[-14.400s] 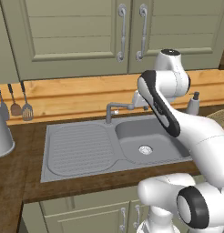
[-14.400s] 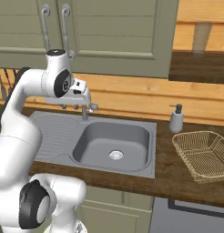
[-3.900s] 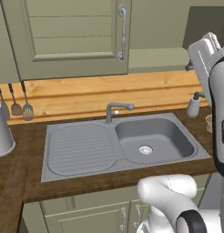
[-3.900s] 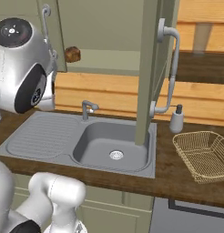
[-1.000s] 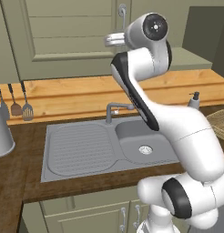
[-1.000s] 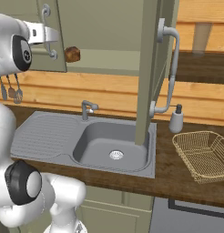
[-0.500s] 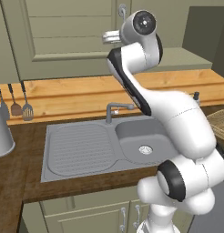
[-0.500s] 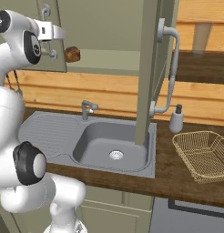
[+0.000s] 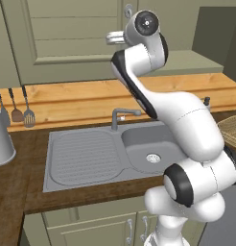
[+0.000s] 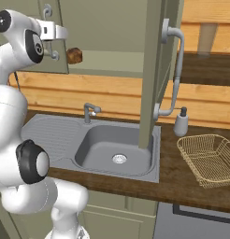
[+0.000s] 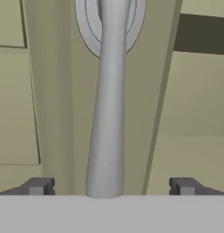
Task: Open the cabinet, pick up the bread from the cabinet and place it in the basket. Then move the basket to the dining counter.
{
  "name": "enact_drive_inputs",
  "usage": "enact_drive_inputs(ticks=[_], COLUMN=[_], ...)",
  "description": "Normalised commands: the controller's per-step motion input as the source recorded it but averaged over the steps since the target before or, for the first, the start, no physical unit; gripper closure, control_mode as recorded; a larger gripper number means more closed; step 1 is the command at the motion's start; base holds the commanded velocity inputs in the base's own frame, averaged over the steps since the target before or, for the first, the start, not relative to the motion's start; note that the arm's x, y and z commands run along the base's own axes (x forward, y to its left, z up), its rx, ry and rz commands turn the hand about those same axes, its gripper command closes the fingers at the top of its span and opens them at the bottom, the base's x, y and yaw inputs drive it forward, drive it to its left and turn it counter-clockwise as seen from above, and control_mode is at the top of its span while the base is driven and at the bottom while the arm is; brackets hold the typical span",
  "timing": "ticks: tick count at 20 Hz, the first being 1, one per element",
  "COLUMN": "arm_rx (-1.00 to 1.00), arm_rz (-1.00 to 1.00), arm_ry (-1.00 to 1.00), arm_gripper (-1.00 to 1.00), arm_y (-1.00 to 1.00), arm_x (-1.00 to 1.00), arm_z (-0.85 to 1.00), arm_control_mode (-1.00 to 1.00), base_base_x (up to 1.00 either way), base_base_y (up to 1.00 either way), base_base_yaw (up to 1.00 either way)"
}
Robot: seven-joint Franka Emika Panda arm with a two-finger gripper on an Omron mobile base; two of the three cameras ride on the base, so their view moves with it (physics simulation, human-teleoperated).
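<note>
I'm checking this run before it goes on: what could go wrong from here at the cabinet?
The tool is open around the left door's handle; closing off-centre, it might slip. The right door already stands open over the sink, so a wide arm swing could strike it. The bread sits near the shelf edge and could be knocked off.

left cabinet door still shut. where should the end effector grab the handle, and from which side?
On the bare bar of the handle, partway between its mounts, coming straight in at the door face. The end effector is open, its fingertips straddling the bar. The bar is a slim round rod standing off the cabinet door, so closing across it should hold.
</note>
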Motion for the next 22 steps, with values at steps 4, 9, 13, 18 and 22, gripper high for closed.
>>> enact_drive_inputs(ticks=[4,9,13,18,22], arm_rx=[0.0,0.0,0.0,0.01,0.03], arm_rz=[-0.05,-0.07,-0.06,-0.05,-0.07], arm_ry=[0.0,0.0,0.0,0.0,0.0], arm_gripper=[1.0,1.0,1.0,1.0,1.0], arm_y=[0.13,0.01,0.0,0.01,0.13], arm_x=[0.33,0.27,-0.16,-0.89,-1.0], arm_z=[-0.16,-0.01,0.0,0.09,0.19], arm_control_mode=[-1.0,-1.0,-1.0,-1.0,-1.0], base_base_x=[0.0,0.0,0.0,0.0,0.0], base_base_y=[0.0,0.0,0.0,0.0,0.0], base_base_yaw=[0.0,0.0,0.0,0.0,0.0])
